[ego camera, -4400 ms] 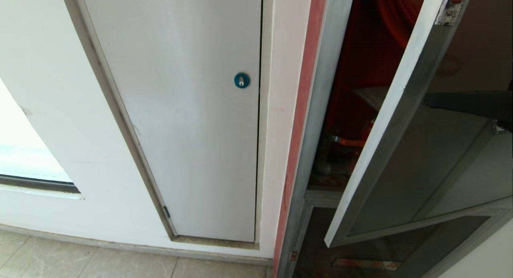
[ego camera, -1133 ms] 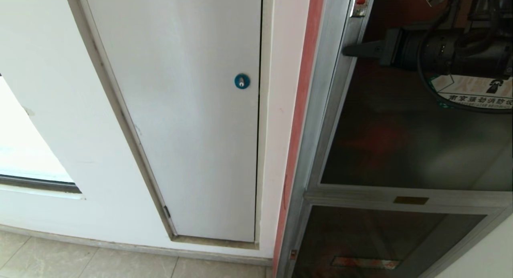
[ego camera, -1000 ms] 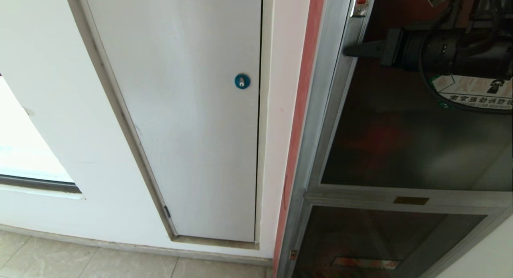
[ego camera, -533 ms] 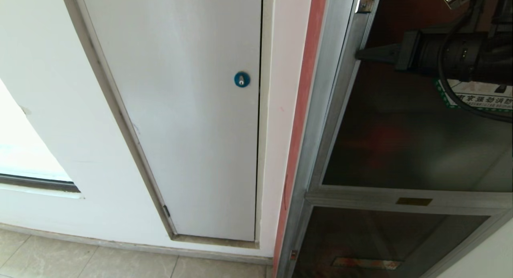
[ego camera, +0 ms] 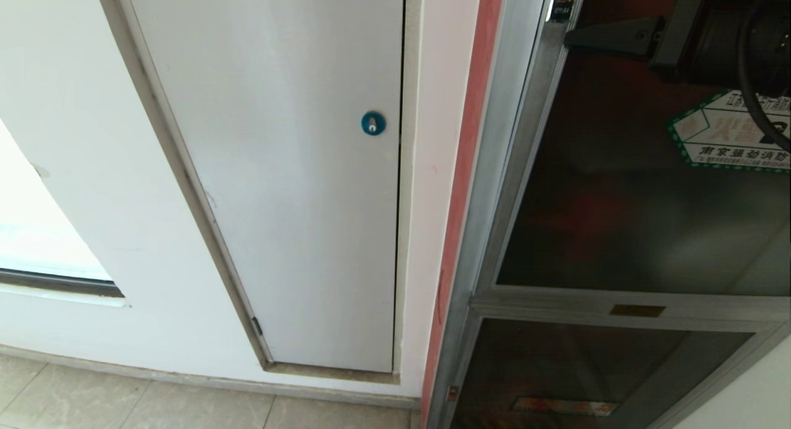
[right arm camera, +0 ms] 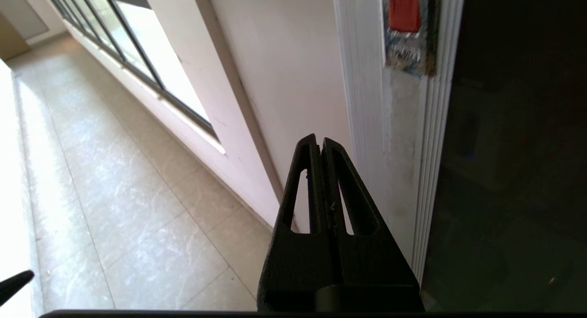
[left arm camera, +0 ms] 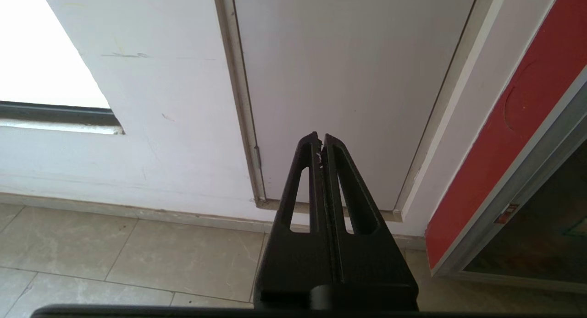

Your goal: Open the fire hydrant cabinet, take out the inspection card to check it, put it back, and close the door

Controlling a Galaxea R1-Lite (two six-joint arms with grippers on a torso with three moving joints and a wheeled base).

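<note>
- Cabinet [ego camera: 494,169]: silver-framed unit on the right of the head view, red edging [ego camera: 463,169] down its left side; set into the white wall.
- Door [ego camera: 618,200]: upper dark glass panel, lying flush in the cabinet frame, closed. Carries a green-bordered white sticker [ego camera: 723,138] near its right edge, partly covered by the arm.
- Lower panel [ego camera: 587,367]: smaller dark glass pane beneath the door, a small brass plate [ego camera: 636,310] on the rail between them.
- Card: not visible in any view; nothing held by either gripper.
- Right gripper [ego camera: 571,38]: at the top of the head view, in front of the door's left stile, tip level and pointing at the frame edge; fingers [right arm camera: 312,171] pressed together, empty. Whether the tip touches the frame cannot be told.
- Latch tab [right arm camera: 404,11]: small red piece on the stile above the right gripper.
- Left gripper [left arm camera: 320,141]: low, facing the white door [ego camera: 278,169]; fingers pressed together, empty.
- White door: plain panel left of the cabinet, blue lock [ego camera: 372,123] near its right edge.
- Floor [ego camera: 123,404]: beige tile below the wall.
</note>
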